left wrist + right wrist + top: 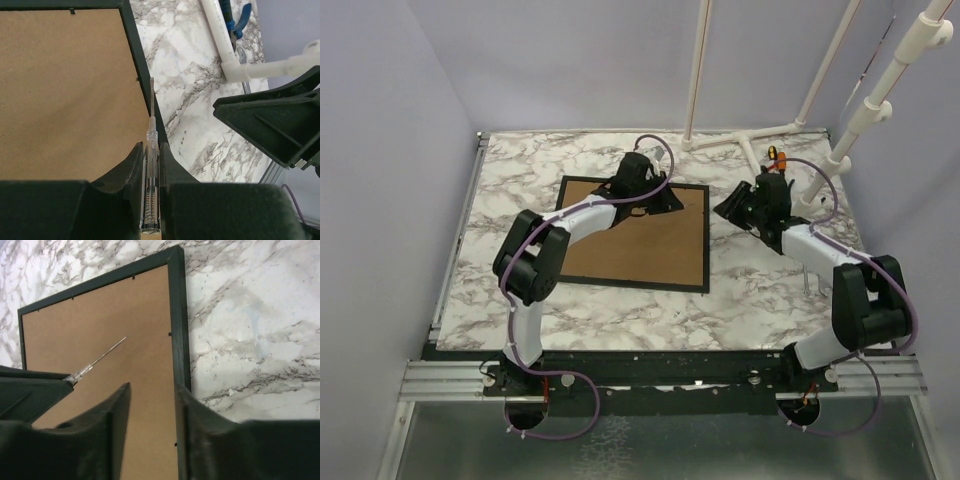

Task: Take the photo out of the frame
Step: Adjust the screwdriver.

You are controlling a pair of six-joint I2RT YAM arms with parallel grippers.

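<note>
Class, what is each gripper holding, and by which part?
The left gripper clamps a thin metal-shafted, clear-handled screwdriver by its handle; the right gripper, open, holds nothing.

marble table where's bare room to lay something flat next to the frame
Widest bare patch: the near strip of the white marble table, between the black-bordered brown-backed frame and the table's front edge. Also the far-left corner. Crowded: far right, with the white pipe stand and right gripper.

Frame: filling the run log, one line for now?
frame back-up | left end effector shut on screwdriver | right end effector open near frame
</note>
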